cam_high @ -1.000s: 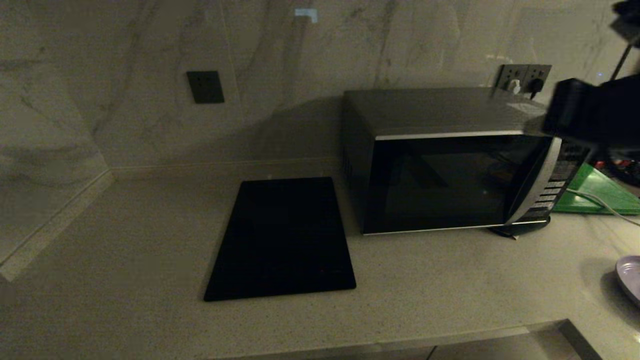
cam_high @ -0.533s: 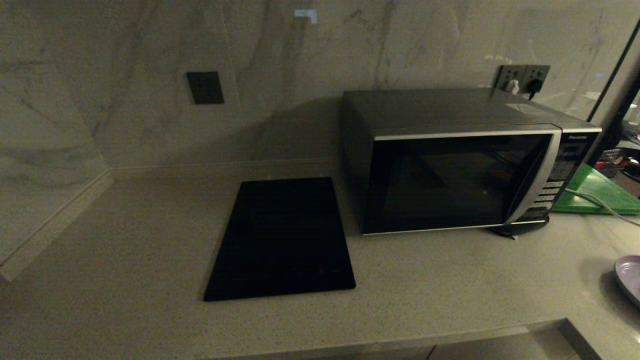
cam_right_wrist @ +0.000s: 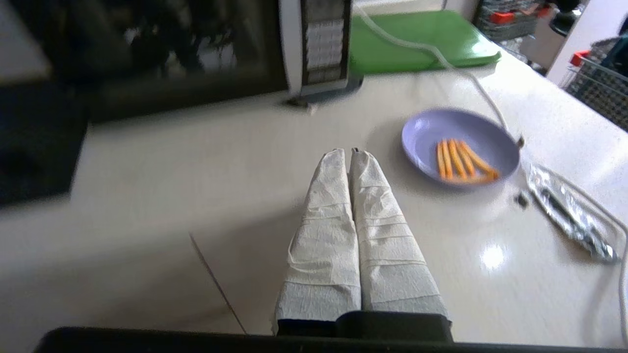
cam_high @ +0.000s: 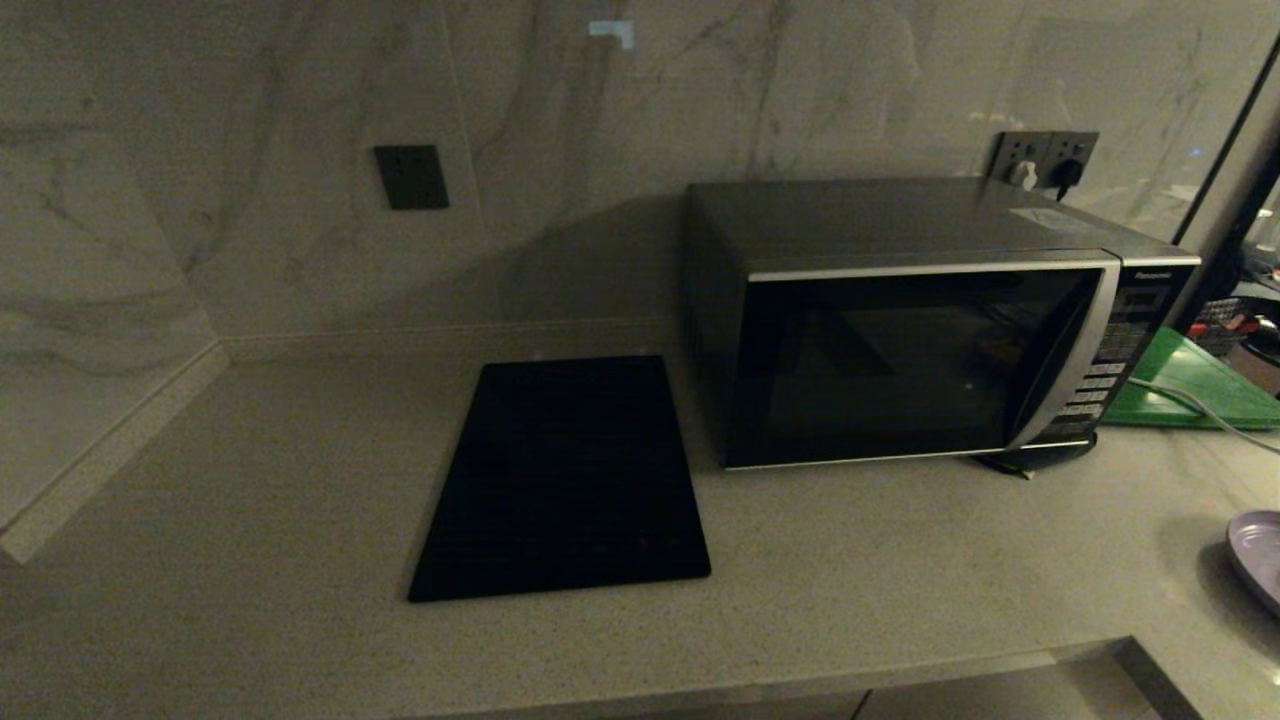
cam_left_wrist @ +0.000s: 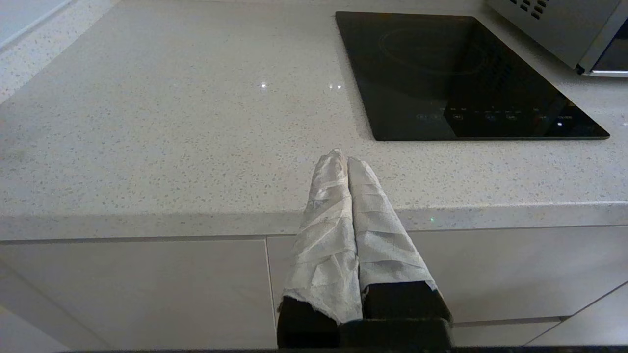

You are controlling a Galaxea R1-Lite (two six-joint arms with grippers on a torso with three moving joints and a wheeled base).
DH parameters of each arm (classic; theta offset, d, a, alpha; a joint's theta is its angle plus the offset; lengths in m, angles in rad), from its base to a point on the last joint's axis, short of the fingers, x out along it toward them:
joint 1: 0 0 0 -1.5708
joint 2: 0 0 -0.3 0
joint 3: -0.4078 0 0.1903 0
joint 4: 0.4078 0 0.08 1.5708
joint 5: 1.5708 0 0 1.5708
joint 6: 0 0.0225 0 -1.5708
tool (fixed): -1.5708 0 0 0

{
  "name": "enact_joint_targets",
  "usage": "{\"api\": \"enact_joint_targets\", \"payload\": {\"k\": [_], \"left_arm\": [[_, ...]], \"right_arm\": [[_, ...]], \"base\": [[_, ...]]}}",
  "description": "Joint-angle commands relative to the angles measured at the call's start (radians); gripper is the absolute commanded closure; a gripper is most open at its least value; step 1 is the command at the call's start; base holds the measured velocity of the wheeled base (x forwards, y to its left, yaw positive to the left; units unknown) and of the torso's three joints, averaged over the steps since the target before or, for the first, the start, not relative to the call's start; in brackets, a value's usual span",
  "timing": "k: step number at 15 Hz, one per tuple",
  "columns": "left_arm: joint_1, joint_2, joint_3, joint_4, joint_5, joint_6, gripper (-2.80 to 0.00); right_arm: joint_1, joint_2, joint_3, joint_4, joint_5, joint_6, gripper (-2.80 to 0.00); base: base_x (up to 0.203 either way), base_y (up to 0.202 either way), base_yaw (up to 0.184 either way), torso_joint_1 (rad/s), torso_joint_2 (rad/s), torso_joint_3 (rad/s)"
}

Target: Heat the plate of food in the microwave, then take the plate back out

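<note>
The microwave (cam_high: 920, 320) stands at the back right of the counter, its black glass door closed; its button panel (cam_right_wrist: 324, 39) also shows in the right wrist view. The lavender plate of food (cam_right_wrist: 458, 147) holds several orange sticks and rests on the counter in front of the microwave to its right; only its rim (cam_high: 1262, 555) shows in the head view. My right gripper (cam_right_wrist: 347, 152) is shut and empty above the counter, apart from the plate. My left gripper (cam_left_wrist: 342, 158) is shut and empty, held near the counter's front edge.
A flat black cooktop panel (cam_high: 565, 475) lies left of the microwave. A green board (cam_high: 1190, 385) lies to the microwave's right, with a white cable (cam_right_wrist: 441, 59) running across it. A foil-wrapped item (cam_right_wrist: 569, 215) lies beside the plate. Wire baskets (cam_right_wrist: 598, 83) stand at the far right.
My right arm, which was raised in front of the microwave's upper right corner a second ago, has left the head view. The door stays closed.
</note>
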Motion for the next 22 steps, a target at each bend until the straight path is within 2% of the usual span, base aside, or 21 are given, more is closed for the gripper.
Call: {"api": "enact_joint_targets", "payload": {"k": [1,3,5,8,10,13,15,17,20,22], "left_arm": [[0.000,0.000,0.000,-0.001,0.000,-0.001,0.00],[0.000,0.001,0.000,-0.001,0.000,-0.001,0.00],[0.000,0.001,0.000,-0.001,0.000,-0.001,0.00],[0.000,0.000,0.000,-0.001,0.000,-0.001,0.00],[0.000,0.002,0.000,-0.001,0.000,-0.001,0.00],[0.000,0.002,0.000,-0.001,0.000,-0.001,0.00],[0.000,0.000,0.000,-0.001,0.000,-0.001,0.00],[0.000,0.000,0.000,-0.001,0.000,-0.001,0.00],[0.000,0.001,0.000,-0.001,0.000,-0.001,0.00],[0.000,0.002,0.000,-0.001,0.000,-0.001,0.00]], "right_arm": [[-0.003,-0.191,0.029,0.119,0.014,-0.032,0.00],[-0.004,-0.192,0.080,0.162,0.020,-0.009,0.00],[-0.004,-0.192,0.214,0.082,0.021,0.005,0.00],[-0.004,-0.192,0.522,-0.275,0.025,0.001,0.00],[-0.004,-0.192,0.653,-0.426,0.066,-0.008,0.00],[-0.004,-0.192,0.744,-0.516,0.124,-0.014,0.00],[-0.004,-0.192,0.800,-0.635,0.157,-0.013,0.00],[-0.004,-0.192,0.825,-0.677,0.196,-0.014,0.00],[-0.004,-0.192,0.847,-0.720,0.204,-0.017,0.00],[-0.004,-0.192,0.883,-0.767,0.237,-0.043,0.00]], "base": [[0.000,0.000,0.000,0.000,0.00,0.000],[0.000,0.000,0.000,0.000,0.00,0.000],[0.000,0.000,0.000,0.000,0.00,0.000],[0.000,0.000,0.000,0.000,0.00,0.000],[0.000,0.000,0.000,0.000,0.00,0.000],[0.000,0.000,0.000,0.000,0.00,0.000],[0.000,0.000,0.000,0.000,0.00,0.000],[0.000,0.000,0.000,0.000,0.00,0.000],[0.000,0.000,0.000,0.000,0.00,0.000],[0.000,0.000,0.000,0.000,0.00,0.000]]}}
